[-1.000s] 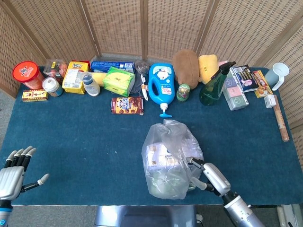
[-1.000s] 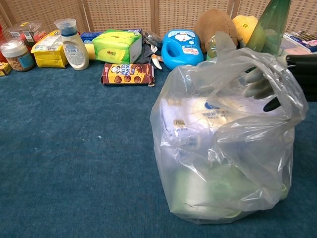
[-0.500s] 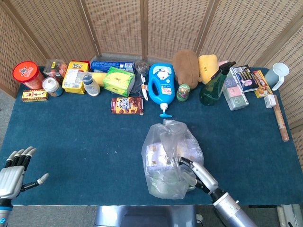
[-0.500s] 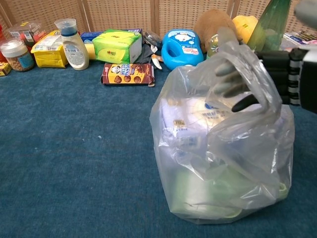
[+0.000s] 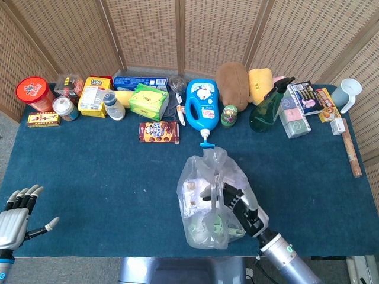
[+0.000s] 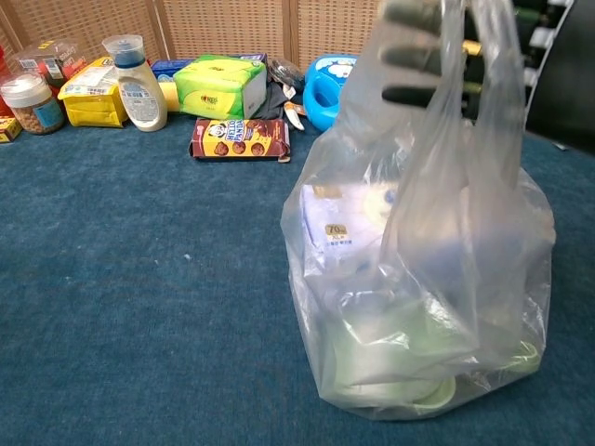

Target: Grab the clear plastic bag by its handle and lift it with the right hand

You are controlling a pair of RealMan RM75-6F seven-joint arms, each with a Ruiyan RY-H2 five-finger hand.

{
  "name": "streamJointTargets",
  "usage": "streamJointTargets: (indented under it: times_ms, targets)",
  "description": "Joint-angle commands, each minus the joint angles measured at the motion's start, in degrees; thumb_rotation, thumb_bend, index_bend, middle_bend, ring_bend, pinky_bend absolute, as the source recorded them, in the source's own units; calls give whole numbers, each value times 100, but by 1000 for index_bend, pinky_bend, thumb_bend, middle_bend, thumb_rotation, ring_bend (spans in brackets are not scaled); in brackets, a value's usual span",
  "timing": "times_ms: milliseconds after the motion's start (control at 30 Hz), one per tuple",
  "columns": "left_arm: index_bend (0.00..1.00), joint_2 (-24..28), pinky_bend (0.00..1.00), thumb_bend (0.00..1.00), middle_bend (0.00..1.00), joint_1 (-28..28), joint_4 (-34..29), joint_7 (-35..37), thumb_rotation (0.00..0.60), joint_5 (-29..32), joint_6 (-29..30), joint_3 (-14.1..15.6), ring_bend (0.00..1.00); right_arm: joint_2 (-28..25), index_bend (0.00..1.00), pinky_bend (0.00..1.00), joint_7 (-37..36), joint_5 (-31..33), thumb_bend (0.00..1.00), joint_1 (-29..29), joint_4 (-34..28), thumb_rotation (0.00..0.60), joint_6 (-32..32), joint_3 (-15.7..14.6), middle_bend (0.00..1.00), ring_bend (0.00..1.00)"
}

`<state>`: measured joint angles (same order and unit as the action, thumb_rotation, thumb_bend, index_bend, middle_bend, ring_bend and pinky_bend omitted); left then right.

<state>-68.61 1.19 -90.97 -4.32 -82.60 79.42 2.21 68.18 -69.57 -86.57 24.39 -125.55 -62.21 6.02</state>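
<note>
The clear plastic bag [image 5: 194, 198] stands near the front middle of the blue table, filled with boxes and a green item. In the chest view the bag [image 6: 409, 297] is stretched tall, with its handle [image 6: 493, 93] pulled taut upward. My right hand [image 5: 238, 204] has its fingers [image 6: 418, 54] hooked through the handle and holds it above the bag's body. The bag's bottom looks to be resting on the cloth. My left hand [image 5: 16, 218] sits at the front left corner, fingers spread, holding nothing.
Behind the bag lie a blue detergent bottle [image 5: 201, 106] and a cookie box [image 5: 159, 131]. A green spray bottle [image 5: 266, 106], plush toys, boxes and jars line the back edge. The table's front edge [image 5: 118, 255] runs just below the bag.
My right hand slid in over the bag from its right side and rose with the handle. The bag's top went from slack and crumpled to pulled up tall. The left hand stayed put.
</note>
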Motion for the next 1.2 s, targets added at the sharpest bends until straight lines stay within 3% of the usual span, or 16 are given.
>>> streamJointTargets:
  times_ms: [33,200,433,500,667,767,867,1200]
  targets:
    - [62,6,0,139,34,-3,1,3,0,6,1,2,0,-351,345,242,-987,462,129,138,-416,0,120,385,393,310]
    - [61,20,0,139,34,-9,-4,4,0,21,7,1,0,-825,359,338,-1848,1009,138,236,-691,0,326,850,420,358]
    - [62,12,0,138,34,0,-18,-20,0,31,-5,0,0,-1360,395,590,-2438,1600,162,285,-885,9,611,1356,475,484]
    - [62,8,0,138,34,1,-26,-17,0,33,-1,-4,0,-1505,415,643,-2572,1812,184,293,-915,72,684,1525,495,520]
    - [64,-13,0,138,34,-4,-29,-35,0,41,7,-4,0,-1864,504,835,-3008,2131,315,216,-944,439,837,1939,588,691]
    - [65,-18,0,139,33,-2,-40,-52,0,30,16,-4,0,-2071,548,891,-3252,2235,348,159,-944,562,971,2157,637,748]
    - [64,-20,0,139,33,-6,-45,-66,0,22,31,-2,0,-2258,569,909,-3489,2279,356,92,-938,600,1056,2396,657,764]
    - [67,-15,0,138,36,-43,-71,-88,0,11,75,25,0,-2750,630,957,-4202,2280,378,-111,-867,600,1335,2994,705,811]
